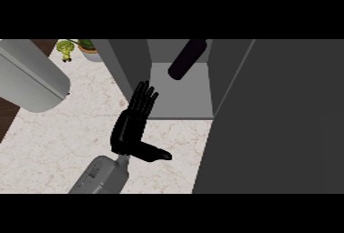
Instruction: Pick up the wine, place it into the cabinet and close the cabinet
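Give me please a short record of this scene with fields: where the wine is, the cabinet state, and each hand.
wine: dark bottle inside the cabinet, leaning
cabinet: grey cabinet, open, door swung out at the right side
left hand: left hand open, fingers straight, beside the cabinet's left front edge
right hand: not visible
background: potted plant at the counter's far left

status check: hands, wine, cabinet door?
Left hand open, fingers straight, by the cabinet's left front edge. Right hand not in view. Wine inside the cabinet. Door not shut; nothing blocking it.

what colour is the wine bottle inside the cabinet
Very dark, nearly black with a purple tint; the wine bottle shows best in the head view, inside the cabinet.
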